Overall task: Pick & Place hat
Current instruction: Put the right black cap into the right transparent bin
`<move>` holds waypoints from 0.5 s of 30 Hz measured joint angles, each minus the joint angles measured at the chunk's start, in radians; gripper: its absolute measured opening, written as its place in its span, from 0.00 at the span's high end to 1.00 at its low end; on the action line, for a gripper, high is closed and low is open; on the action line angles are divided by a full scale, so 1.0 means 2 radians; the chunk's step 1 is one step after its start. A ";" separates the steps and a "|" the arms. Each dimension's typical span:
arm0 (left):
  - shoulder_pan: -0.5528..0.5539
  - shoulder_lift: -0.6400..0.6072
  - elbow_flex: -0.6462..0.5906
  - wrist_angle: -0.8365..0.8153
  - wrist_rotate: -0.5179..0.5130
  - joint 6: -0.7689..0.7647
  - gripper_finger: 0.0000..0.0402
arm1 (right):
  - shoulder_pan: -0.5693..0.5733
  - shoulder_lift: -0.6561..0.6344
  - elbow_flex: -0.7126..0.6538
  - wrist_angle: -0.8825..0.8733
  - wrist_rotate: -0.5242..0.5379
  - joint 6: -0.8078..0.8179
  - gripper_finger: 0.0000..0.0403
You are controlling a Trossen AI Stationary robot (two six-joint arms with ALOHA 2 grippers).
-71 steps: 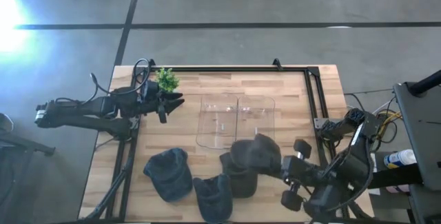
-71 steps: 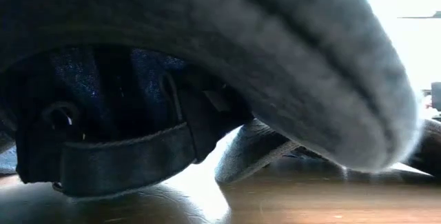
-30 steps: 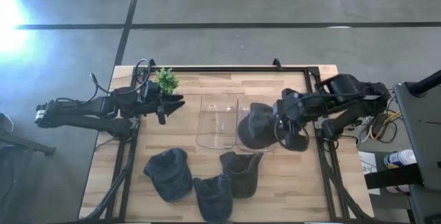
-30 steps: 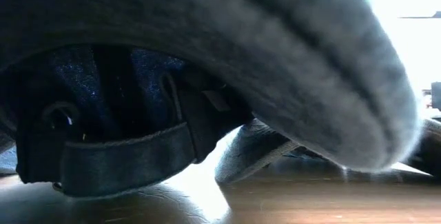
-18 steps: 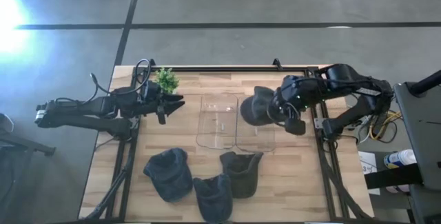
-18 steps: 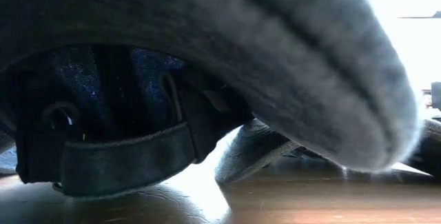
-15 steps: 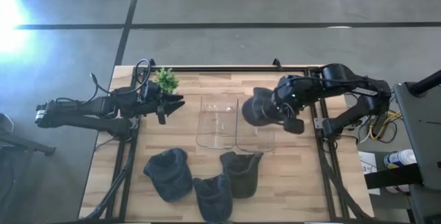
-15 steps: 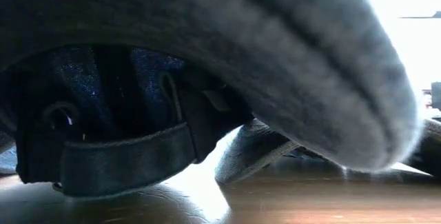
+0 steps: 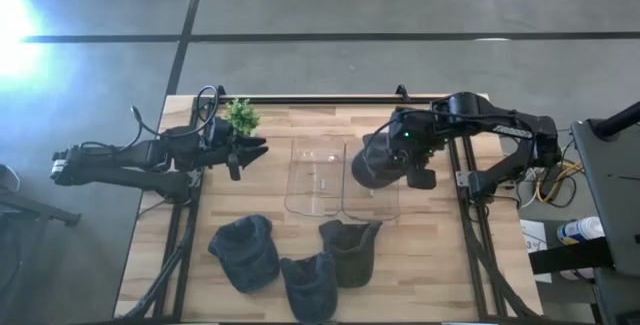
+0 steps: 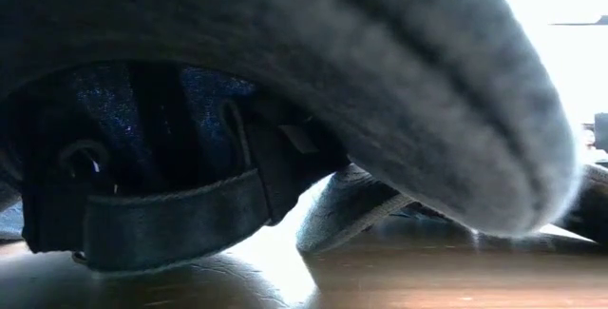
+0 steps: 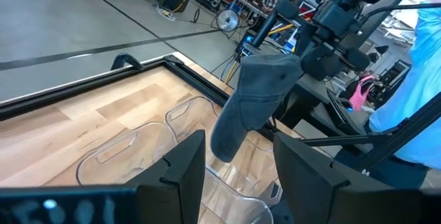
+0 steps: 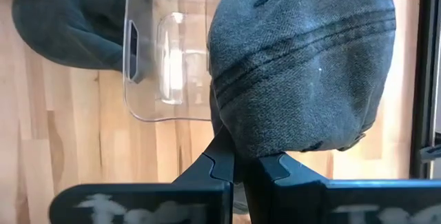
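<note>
The hat [image 9: 376, 161] hanging from the right gripper [image 12: 238, 160] is dark grey, a woven twill with darker stitched bands running across the crown. Of three more hats [image 9: 300, 261] on the table [image 9: 320, 125], two are navy blue and one is dark charcoal. The table is pale, striped butcher-block wood edged by a black frame [image 9: 340, 99]. The bins [image 9: 320, 177] are clear plastic. A small plant [image 9: 241, 116] shows bright green. Both arms are black, the floor [image 9: 400, 5] plain grey with dark lines.

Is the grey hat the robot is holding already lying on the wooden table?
No, the grey cloth hat hangs from the right gripper above the clear plastic bin.
</note>
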 joint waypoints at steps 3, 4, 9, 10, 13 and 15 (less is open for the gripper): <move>0.000 0.000 0.000 0.000 0.000 0.002 0.59 | -0.002 0.000 -0.004 0.009 -0.004 -0.002 0.98; 0.000 0.000 0.000 0.000 0.000 0.003 0.59 | -0.002 0.000 -0.006 0.015 -0.006 -0.004 0.98; 0.000 0.000 0.000 0.000 0.000 0.009 0.59 | -0.003 0.000 -0.032 0.045 -0.026 -0.009 0.98; 0.000 0.000 0.000 0.000 0.000 0.009 0.59 | -0.003 0.000 -0.040 0.050 -0.026 -0.010 0.98; 0.000 0.000 0.000 0.000 0.000 0.010 0.59 | -0.005 0.000 -0.069 0.072 -0.040 -0.014 0.98; 0.000 0.000 0.000 0.000 0.000 0.010 0.59 | -0.005 0.000 -0.085 0.075 -0.040 -0.020 0.98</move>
